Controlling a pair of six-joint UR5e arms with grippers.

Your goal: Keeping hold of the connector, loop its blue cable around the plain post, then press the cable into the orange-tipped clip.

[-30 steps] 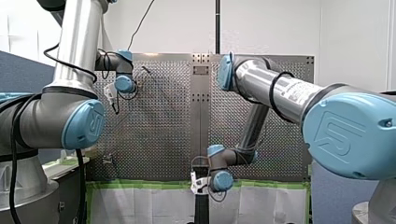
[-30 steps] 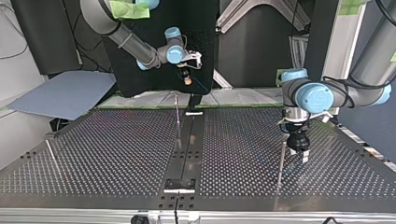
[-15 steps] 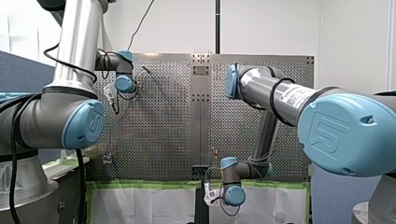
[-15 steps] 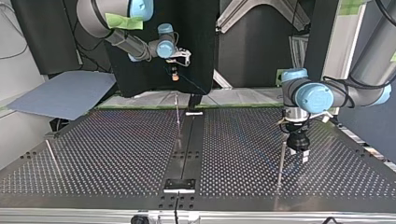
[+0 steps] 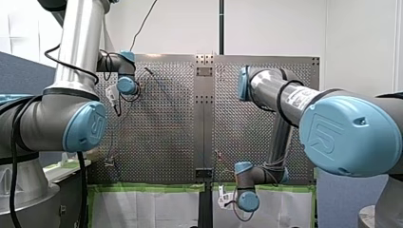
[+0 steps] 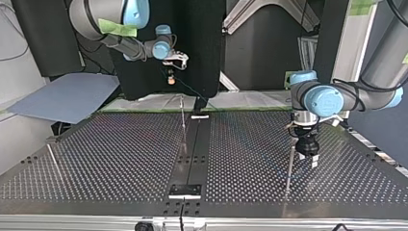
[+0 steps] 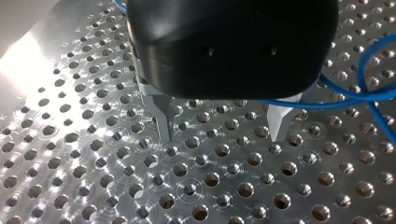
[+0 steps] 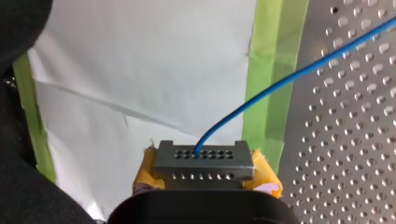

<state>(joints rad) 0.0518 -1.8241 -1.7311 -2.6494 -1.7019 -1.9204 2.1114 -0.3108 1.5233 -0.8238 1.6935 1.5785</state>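
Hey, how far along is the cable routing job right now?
Done: my right gripper is shut on the connector. In hand: it holds that beyond the edge of the perforated table, blue cable trailing. Left: no loop round a post shows, nor clipping; my left gripper hovers open.

The table [image 6: 120,159] I work over is a metal sheet full of small holes, split down its middle by a dark strip [image 6: 195,144] with a small plate [image 6: 184,191] at the top view's near end. Three thin rods stand on it, well apart: the first rod [image 6: 183,122] just beside the strip toward the far edge, the second rod [image 6: 289,166] at that view's right, the third rod [image 6: 52,159] at its left. Green tape [image 8: 266,93] lines the table's edge, with white paper [image 8: 140,70] beyond it.
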